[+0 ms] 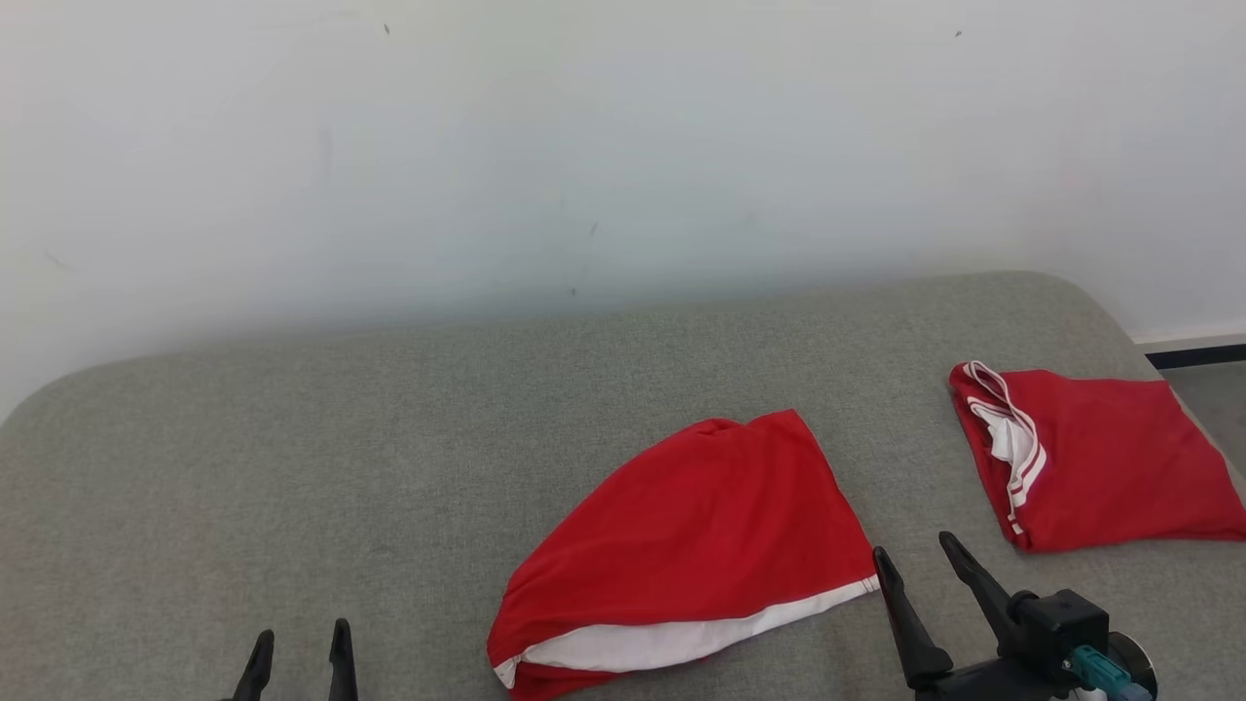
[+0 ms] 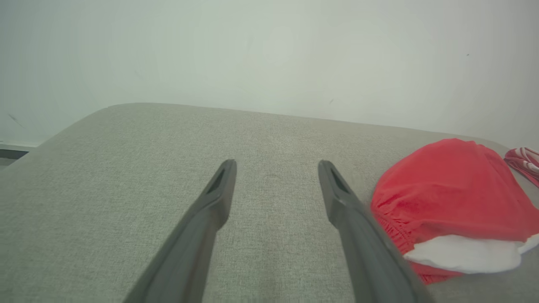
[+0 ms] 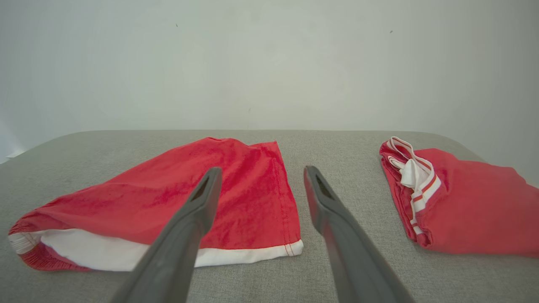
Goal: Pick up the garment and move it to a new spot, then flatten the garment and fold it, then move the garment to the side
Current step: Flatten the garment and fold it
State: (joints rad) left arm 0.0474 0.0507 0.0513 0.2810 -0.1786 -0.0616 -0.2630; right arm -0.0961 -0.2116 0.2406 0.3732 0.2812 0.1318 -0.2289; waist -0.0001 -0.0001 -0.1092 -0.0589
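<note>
Red fabric with a white hem, the garment point(image 1: 696, 545), lies roughly flat right of centre on the grey upholstered surface point(image 1: 292, 438), just left of the right gripper point(image 1: 913, 546). A second red garment point(image 1: 1110, 467), folded with a striped band showing, sits well apart at the right edge. Both claws stand released and empty; the left gripper point(image 1: 302, 631) hovers over bare upholstery. Risk: a pinch catching only the top layer would open the layers on lifting — or drag the piece onto its neighbour. No brand, label or legible writing found.
</note>
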